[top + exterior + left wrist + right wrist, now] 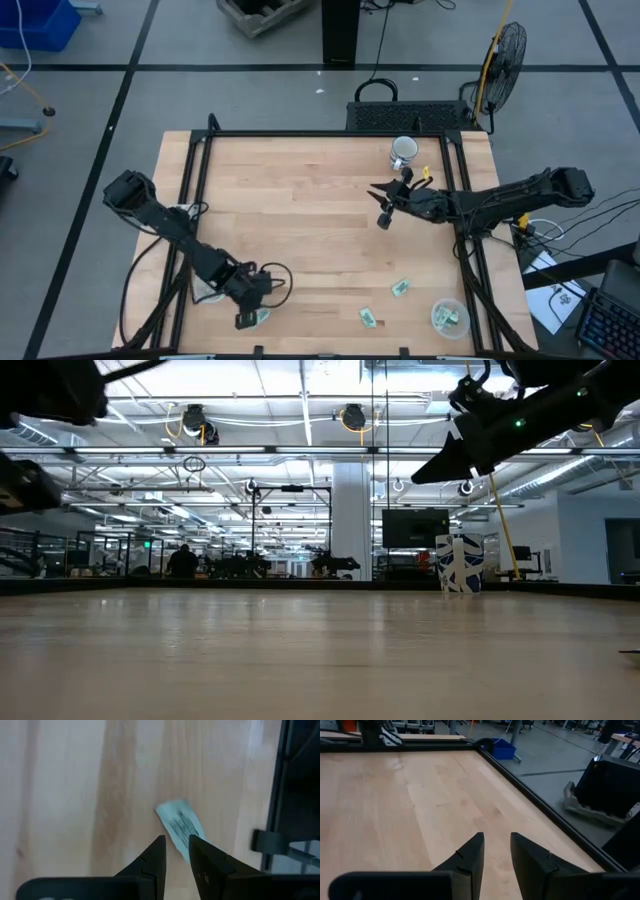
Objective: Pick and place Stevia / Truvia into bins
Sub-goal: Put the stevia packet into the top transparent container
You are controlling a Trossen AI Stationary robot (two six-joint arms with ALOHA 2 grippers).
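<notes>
A pale green and white Stevia sachet (179, 824) lies flat on the wood. My left gripper (176, 845) hovers over its near end, open by a narrow gap; in the high view the gripper (246, 316) is near the table's near-left corner, beside that sachet (263, 318). Two more sachets (401, 288) (368, 318) lie near the near-right corner. A clear bin (450, 317) there holds a few sachets. A whitish round rim (207, 294), partly hidden by the left arm, may be the second bin. My right gripper (383, 206) hangs open above the table's far right part, over bare wood (496, 845).
A white mug (403, 151) stands near the far edge, close to the right gripper; the low view shows it (458, 575) too. A black frame rail (277, 795) runs close beside the left gripper's sachet. The table's middle (310, 220) is bare wood.
</notes>
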